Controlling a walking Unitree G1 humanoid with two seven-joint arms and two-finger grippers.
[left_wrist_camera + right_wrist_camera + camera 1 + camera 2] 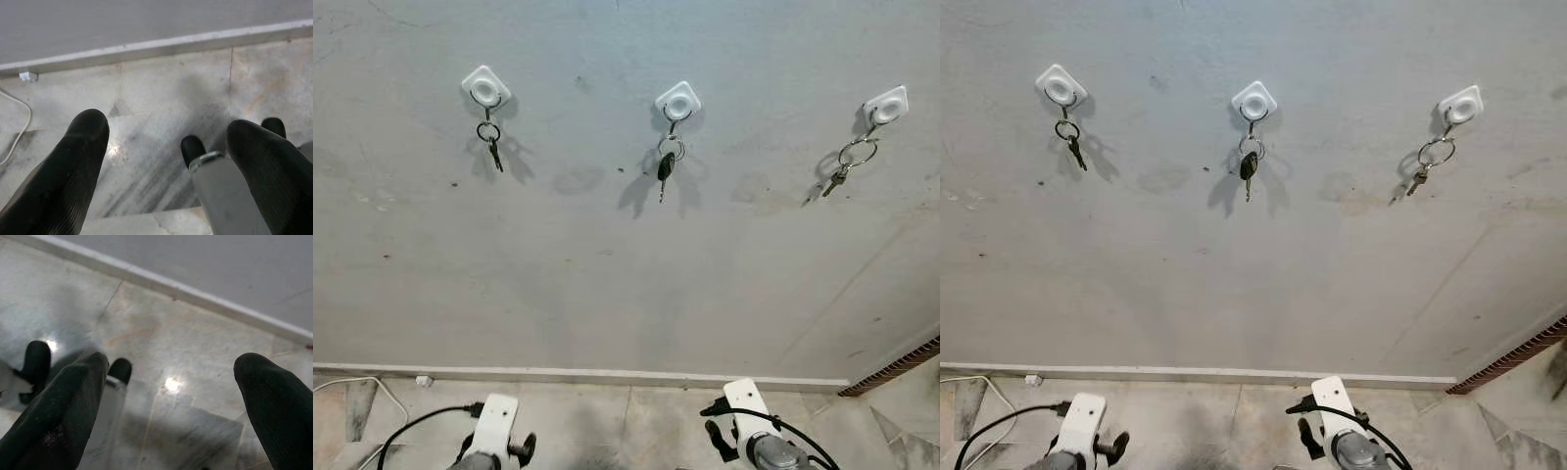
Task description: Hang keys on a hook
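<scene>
Left eye view, keys (665, 164) hooked, well above right hand (171, 401)

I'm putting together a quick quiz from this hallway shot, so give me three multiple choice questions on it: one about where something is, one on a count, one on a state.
1. Where does the key with the black head hang?
A. left hook
B. middle hook
C. right hook

2. How many white hooks are on the wall?
A. two
B. three
C. four

3. How are both grippers?
A. open, holding nothing
B. shut on keys
C. shut on a hook

Key:
1 B: the black-headed key hangs from the middle hook.
2 B: left hook, middle hook and right hook, each bearing keys.
3 A: the left gripper and right gripper show spread fingers with only floor between them.
</scene>
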